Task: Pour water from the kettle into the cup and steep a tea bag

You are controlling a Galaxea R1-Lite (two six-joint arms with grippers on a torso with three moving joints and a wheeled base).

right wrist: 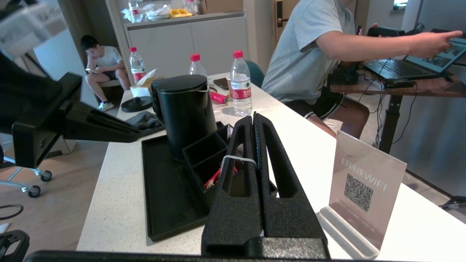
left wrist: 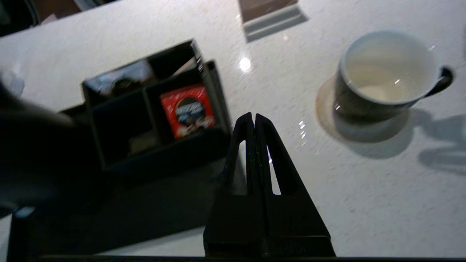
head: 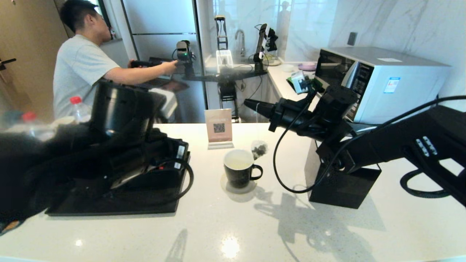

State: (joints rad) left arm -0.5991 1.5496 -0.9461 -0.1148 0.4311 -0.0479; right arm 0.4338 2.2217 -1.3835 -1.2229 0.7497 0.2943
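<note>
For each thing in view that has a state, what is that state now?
Kettle: upright on the tray, lid closed.
Cup: upright on a coaster.
Tea bag: hanging by its string beside the cup's rim.
Right gripper: shut on the string.
Left gripper: shut, holding nothing.

kettle [right wrist: 185,112]: matte black | cup [head: 238,169]: glossy | counter [head: 255,225]: polished speckled stone

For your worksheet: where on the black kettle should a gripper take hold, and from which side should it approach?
Grip the kettle by its loop handle, which only peeks out at the side facing away from the cup. Probably approach from that side, since the organiser box crowds the cup-side wall.
</note>
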